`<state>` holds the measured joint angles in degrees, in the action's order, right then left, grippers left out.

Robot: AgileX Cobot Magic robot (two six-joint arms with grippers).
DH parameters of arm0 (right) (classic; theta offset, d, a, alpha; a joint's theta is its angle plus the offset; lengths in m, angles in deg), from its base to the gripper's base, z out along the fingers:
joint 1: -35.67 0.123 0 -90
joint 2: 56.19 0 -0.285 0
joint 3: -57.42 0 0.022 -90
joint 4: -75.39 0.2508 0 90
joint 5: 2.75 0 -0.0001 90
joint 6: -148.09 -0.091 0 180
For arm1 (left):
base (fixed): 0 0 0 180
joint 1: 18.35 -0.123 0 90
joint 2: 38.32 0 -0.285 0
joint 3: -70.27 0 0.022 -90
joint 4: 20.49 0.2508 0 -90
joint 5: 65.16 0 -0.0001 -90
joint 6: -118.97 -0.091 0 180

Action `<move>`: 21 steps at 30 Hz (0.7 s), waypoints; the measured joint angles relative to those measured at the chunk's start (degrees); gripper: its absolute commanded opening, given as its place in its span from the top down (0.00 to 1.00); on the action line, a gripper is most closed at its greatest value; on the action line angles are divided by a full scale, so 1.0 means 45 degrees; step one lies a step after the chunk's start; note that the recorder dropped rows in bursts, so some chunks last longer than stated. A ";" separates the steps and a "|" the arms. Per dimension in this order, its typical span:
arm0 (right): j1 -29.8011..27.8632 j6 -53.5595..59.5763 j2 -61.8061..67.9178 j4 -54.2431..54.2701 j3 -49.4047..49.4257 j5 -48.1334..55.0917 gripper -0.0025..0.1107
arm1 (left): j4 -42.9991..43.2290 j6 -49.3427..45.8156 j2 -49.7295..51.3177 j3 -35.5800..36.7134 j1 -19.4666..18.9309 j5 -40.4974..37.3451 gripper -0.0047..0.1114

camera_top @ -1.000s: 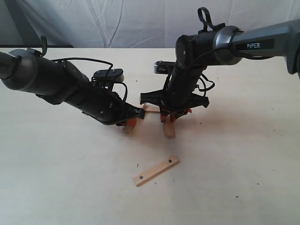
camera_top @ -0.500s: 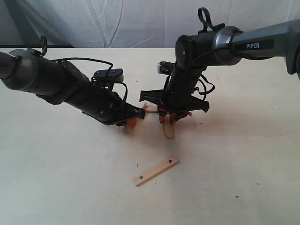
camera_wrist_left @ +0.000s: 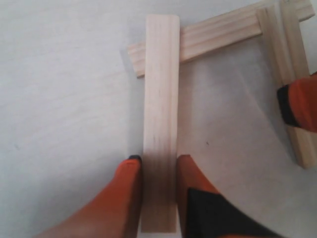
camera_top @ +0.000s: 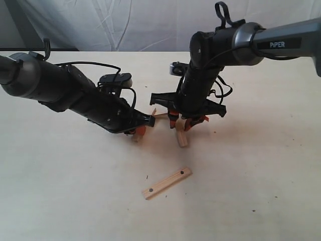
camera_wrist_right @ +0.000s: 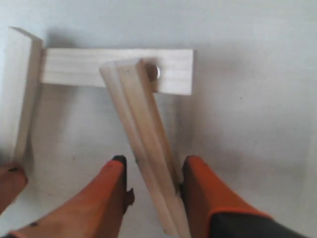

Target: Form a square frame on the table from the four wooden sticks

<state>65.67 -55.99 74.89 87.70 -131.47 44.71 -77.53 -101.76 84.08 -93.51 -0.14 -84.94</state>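
A creased white cloth (camera_top: 125, 22) hangs along the far side, with a grey panel (camera_top: 9, 25) at the far left.

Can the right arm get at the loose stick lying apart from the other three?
Probably yes: the loose stick lies alone on bare table, nothing over it, and the right gripper stands open, gripping nothing.

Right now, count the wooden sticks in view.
4. Loose stick apart from the rest; held stick in the left end effector; third stick between the fingers of the open right end effector; cross stick overlapping both. None seems hidden.
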 measured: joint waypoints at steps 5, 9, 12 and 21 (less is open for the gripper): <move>-0.0322 0.0000 -0.0837 -0.0180 0.0000 -0.0078 0.64 | 0.0000 0.0000 0.0000 0.0000 0.0000 0.0024 0.96; -0.0569 0.0000 -0.1153 -0.1114 0.0000 -0.0110 0.64 | 0.0058 0.0000 0.0000 0.0000 0.0000 0.0060 0.96; -0.0600 0.0000 -0.1119 -0.1893 0.0000 -0.0110 0.64 | 0.0083 0.0000 0.0000 0.0000 0.0000 0.0215 0.96; -0.0621 0.0000 -0.0476 -0.1997 0.0000 -0.0351 0.64 | 0.0083 0.0000 0.0000 0.0000 0.0000 0.1220 0.96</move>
<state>62.87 -55.99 72.75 78.72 -131.47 43.13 -77.16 -101.76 84.08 -93.51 -0.14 -79.44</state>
